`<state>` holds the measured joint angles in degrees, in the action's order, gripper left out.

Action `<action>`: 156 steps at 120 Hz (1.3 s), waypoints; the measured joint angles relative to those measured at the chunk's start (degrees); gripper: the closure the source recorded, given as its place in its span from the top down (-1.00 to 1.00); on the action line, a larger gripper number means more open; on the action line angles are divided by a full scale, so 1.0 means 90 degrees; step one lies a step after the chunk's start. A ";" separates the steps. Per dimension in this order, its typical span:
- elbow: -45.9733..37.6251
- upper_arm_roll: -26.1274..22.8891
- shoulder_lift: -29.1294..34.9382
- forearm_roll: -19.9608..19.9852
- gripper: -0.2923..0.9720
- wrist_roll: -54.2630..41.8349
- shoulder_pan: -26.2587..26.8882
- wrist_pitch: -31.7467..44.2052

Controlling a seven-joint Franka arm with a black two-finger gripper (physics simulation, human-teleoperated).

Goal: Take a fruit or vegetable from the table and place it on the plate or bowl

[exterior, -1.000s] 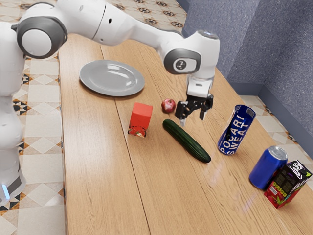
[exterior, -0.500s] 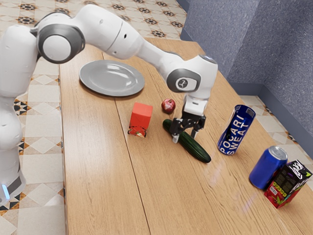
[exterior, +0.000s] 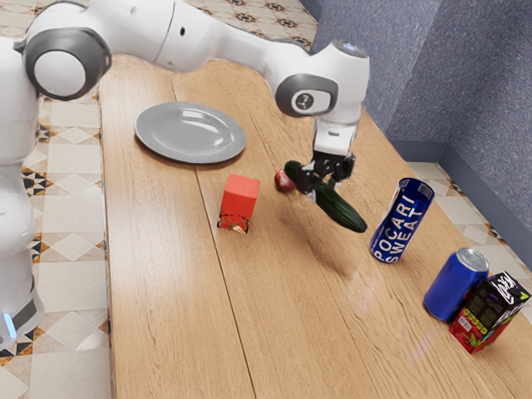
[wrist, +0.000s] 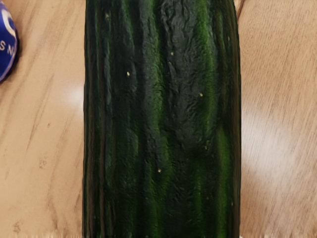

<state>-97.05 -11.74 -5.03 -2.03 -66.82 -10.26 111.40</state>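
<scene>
Fingers [exterior: 306, 178] pinch the long dark-green cucumber [exterior: 341, 211] from both sides, holding it tilted above the wooden tabletop [exterior: 249, 316] at mid-frame; earlier it lay flat there.

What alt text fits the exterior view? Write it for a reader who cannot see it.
A white robot arm's black gripper holds a dark green cucumber tilted above a wooden table. A grey plate lies empty beyond it; a red box, a small apple and a Pocari Sweat can stand nearby.

The wooden table [exterior: 166, 291] bears a plate [exterior: 189, 131], red box [exterior: 239, 199], apple [exterior: 281, 182], Pocari can [exterior: 401, 220], blue can [exterior: 455, 284] and carton [exterior: 489, 312].
</scene>
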 joint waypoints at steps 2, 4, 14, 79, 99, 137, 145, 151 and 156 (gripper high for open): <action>0.0000 0.0450 0.0134 -0.0010 -0.16 0.0040 0.0320 -0.0073; 0.0001 0.0861 0.0242 -0.0017 -0.15 0.0080 0.0596 -0.0144; -0.0007 0.2409 0.0638 -0.0040 -0.18 0.0274 0.1469 -0.0490; -0.0864 0.4470 0.0709 -0.0569 -0.17 0.1604 -0.0019 -0.0783; -0.1160 0.4336 0.0684 -0.0537 -0.04 0.1841 0.0552 -0.0554; -0.1151 0.4227 0.0741 -0.0490 0.48 0.2162 0.1289 -0.0431; -0.0798 0.3615 0.0874 -0.0513 0.50 0.2364 0.0725 -0.0635; -0.0031 0.2876 0.0887 -0.0541 0.51 0.2628 0.0148 -0.1060; 0.0682 0.2208 0.0881 -0.0543 0.52 0.2867 -0.0129 -0.1459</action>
<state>-90.92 8.13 2.89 -6.91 -41.02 -11.42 98.27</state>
